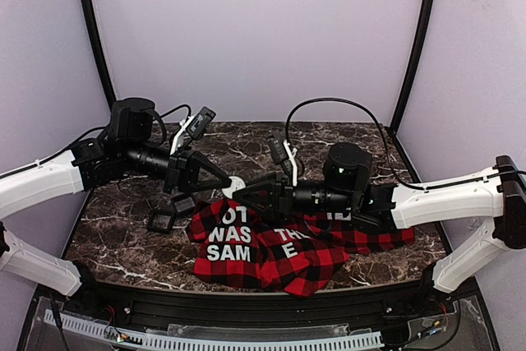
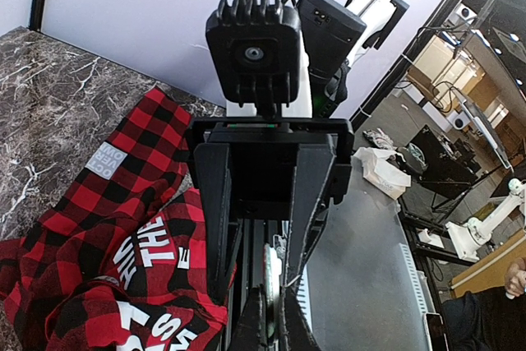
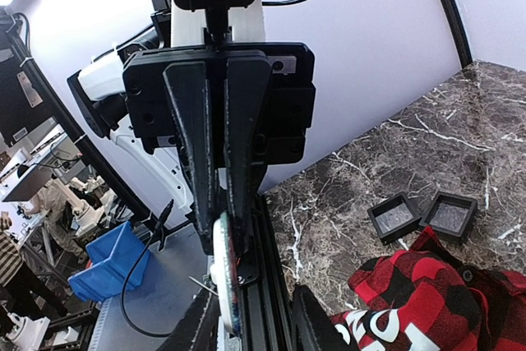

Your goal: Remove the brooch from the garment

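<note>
Right, both your arms reach inward horiz. above the table's middle, tips meeting. Left gripper [image 1: 223, 180] and right gripper [image 1: 242, 193] both pinch the brooch [image 1: 234, 186], a pale round disc held edge-on in the wrist views, above the garment [image 1: 271, 248] crumpled by the near edge.

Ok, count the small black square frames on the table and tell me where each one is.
2. One black frame and a second frame lie side by side on the marble table, just left of the garment; the garment could be hiding others.
</note>
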You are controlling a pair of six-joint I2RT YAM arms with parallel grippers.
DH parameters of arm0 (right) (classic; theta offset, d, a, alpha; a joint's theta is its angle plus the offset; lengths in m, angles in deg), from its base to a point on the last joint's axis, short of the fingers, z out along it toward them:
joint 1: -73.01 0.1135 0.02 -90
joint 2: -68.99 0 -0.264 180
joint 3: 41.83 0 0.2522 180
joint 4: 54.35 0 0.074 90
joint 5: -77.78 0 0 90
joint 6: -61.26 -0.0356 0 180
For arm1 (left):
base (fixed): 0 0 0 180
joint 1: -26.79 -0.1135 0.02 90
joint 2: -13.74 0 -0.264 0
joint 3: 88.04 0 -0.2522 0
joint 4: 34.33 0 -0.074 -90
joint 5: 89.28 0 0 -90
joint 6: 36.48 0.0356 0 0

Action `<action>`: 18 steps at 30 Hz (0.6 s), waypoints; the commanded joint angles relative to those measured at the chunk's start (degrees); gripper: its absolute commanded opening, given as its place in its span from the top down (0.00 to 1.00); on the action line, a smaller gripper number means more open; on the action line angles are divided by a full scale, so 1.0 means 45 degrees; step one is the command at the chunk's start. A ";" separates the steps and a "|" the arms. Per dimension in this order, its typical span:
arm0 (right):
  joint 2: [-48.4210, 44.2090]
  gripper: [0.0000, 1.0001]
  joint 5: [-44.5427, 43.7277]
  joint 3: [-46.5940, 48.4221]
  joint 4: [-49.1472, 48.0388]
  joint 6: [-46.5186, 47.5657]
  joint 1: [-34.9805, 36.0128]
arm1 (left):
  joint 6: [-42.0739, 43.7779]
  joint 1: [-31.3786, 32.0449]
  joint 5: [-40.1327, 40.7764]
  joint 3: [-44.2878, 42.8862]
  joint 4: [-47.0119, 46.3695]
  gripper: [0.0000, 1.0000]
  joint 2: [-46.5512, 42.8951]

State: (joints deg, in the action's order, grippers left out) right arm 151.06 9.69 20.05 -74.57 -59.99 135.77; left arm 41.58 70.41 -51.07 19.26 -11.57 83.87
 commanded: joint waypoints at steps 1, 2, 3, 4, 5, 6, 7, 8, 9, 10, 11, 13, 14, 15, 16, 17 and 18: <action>0.0202 0.72 -0.0107 0.0333 -0.0422 -0.0153 -0.0079 | 0.0245 0.0102 -0.0094 0.0026 0.0064 0.99 -0.0036; 0.0216 0.73 -0.0138 0.0342 -0.0429 -0.0162 -0.0082 | 0.0265 0.0117 -0.0093 0.0028 0.0070 0.99 -0.0036; 0.0220 0.74 -0.0184 0.0342 -0.0422 -0.0212 -0.0095 | 0.0268 0.0128 -0.0093 0.0020 0.0071 0.99 -0.0037; 0.0221 0.75 -0.0214 0.0340 -0.0434 -0.0235 -0.0104 | 0.0285 0.0140 -0.0093 0.0026 0.0086 0.99 -0.0037; 0.0221 0.76 -0.0247 0.0315 -0.0479 -0.0270 -0.0100 | 0.0279 0.0144 -0.0083 0.0020 0.0089 0.99 -0.0027; 0.0223 0.76 -0.0302 0.0290 -0.0536 -0.0318 -0.0124 | 0.0288 0.0164 -0.0078 0.0025 0.0091 0.99 -0.0032; 0.0221 0.76 -0.0365 0.0270 -0.0605 -0.0366 -0.0120 | 0.0310 0.0168 -0.0065 0.0015 0.0106 0.99 -0.0036; 0.0221 0.77 -0.0439 0.0250 -0.0637 -0.0396 -0.0122 | 0.0320 0.0180 -0.0059 0.0003 0.0108 0.99 -0.0037; 0.0221 0.78 -0.0512 0.0228 -0.0656 -0.0424 -0.0129 | 0.0318 0.0175 -0.0055 0.0004 0.0130 0.99 -0.0037; 0.0221 0.79 -0.0540 0.0225 -0.0643 -0.0421 -0.0137 | 0.0334 0.0187 -0.0054 -0.0002 0.0140 0.99 -0.0037; 0.0221 0.80 -0.0578 0.0215 -0.0642 -0.0445 -0.0146 | 0.0351 0.0189 -0.0054 0.0003 0.0167 0.99 -0.0037; 0.0221 0.80 -0.0625 0.0239 -0.0610 -0.0495 -0.0156 | 0.0382 0.0205 -0.0054 -0.0017 0.0193 0.99 -0.0037; 0.0221 0.81 -0.0655 0.0261 -0.0591 -0.0500 -0.0158 | 0.0375 0.0223 -0.0054 -0.0020 0.0191 0.99 -0.0037; 0.0221 0.81 -0.0690 0.0264 -0.0577 -0.0513 -0.0175 | 0.0395 0.0217 -0.0044 -0.0014 0.0199 0.99 -0.0037; 0.0204 0.81 -0.0775 0.0254 -0.0563 -0.0544 -0.0177 | 0.0402 0.0217 -0.0039 -0.0024 0.0204 0.99 -0.0037; 0.0202 0.81 -0.0900 0.0246 -0.0515 -0.0572 -0.0178 | 0.0407 0.0223 -0.0021 -0.0016 0.0207 0.99 -0.0037; 0.0202 0.82 -0.1038 0.0269 -0.0406 -0.0642 -0.0204 | 0.0417 0.0223 -0.0018 -0.0015 0.0218 0.99 -0.0037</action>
State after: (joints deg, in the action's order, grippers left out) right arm 151.38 9.08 20.05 -75.31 -61.87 135.73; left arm 42.60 70.45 -49.49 19.26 -11.55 83.91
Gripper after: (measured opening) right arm 0.191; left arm 0.036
